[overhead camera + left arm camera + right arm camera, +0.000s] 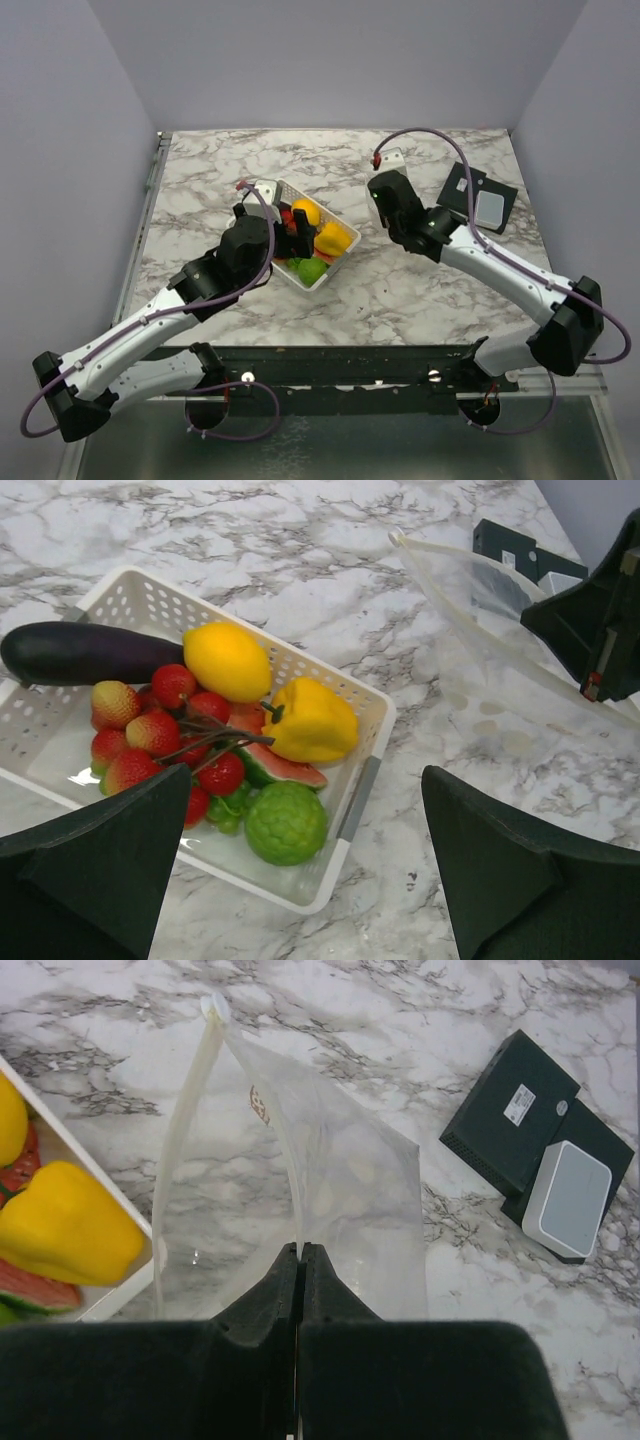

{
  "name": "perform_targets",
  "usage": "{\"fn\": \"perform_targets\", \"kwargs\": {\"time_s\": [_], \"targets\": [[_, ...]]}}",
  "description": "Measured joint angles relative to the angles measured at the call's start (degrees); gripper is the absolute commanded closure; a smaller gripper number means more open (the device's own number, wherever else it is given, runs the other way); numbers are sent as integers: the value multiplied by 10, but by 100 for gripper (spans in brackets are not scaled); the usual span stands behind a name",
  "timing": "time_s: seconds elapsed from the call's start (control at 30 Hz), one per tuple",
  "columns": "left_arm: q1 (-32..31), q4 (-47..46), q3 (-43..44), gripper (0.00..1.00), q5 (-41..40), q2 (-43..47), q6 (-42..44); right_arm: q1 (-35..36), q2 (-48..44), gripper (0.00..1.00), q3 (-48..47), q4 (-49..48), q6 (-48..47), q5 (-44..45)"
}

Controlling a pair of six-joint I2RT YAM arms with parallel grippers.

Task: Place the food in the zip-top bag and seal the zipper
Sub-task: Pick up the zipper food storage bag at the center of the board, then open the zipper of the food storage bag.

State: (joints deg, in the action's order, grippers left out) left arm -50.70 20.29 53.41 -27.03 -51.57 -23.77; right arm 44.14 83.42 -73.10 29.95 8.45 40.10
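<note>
One zip-top bag (330, 1200) fills the middle of the right wrist view, clear and crinkled, standing up from the counter (420, 1020). The two lips of its zipper (185, 1130) are parted. The right claw (300, 1250) is pressed together on one lip at the lower centre of that frame.

Just left of the bag, at the centre-left of the top view, one white basket (384, 712) holds the food:
- one dark purple eggplant (80, 652) along its upper left wall
- one lemon (227, 660)
- one yellow pepper (312, 720)
- one watermelon slice (280, 770)
- one bumpy green fruit (286, 823)
- four strawberries (152, 732)
- one cherry cluster (208, 708) with at least four red cherries on dark stems

Some small green pieces sit under the cherries, too hidden to count.

The left claw (307, 775) hangs over the basket, its two fingers wide apart.

Two dark boxes (500, 1110) lie touching at the upper right of the right wrist view, one with a pale grey panel.
</note>
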Motion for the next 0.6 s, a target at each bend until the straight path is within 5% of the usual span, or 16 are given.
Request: {"fn": "perform_targets", "kwargs": {"time_s": [0.6], "targets": [[0,-87,3,4,135,-120,-173,25,-174,99,199,-172,-44,-118]]}}
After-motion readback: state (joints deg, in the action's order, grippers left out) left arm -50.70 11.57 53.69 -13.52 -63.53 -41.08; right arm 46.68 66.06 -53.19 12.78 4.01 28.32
